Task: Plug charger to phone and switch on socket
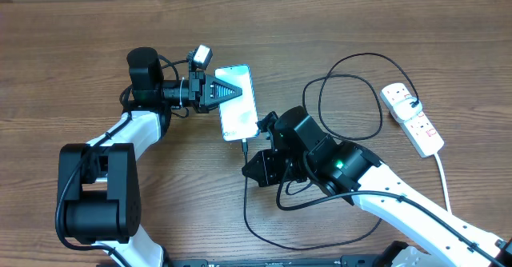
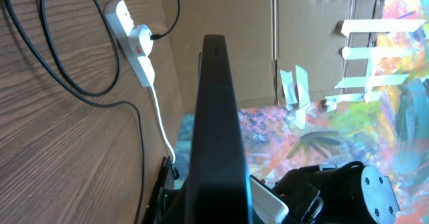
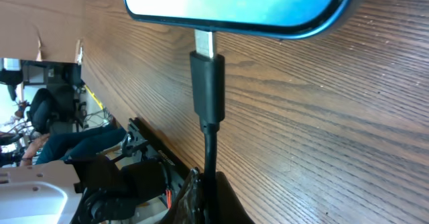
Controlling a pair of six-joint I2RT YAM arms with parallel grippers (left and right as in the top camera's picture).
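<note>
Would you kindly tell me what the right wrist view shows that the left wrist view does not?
Only the right wrist view shows the charger's connector meeting the end edge of the phone, with some bare metal showing, and part of the screen lettering. Only the left wrist view shows the socket with a red switch, a black plug in it and its white cord. Both show the phone, the black charger cable and the wooden table.

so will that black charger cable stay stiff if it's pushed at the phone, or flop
Probably floppy along its length: the charger cable lies in loose loops. The short stretch between the right tool and the connector at the phone looks straight, so it likely pushes firmly there. Being thin, it is probably light.
</note>
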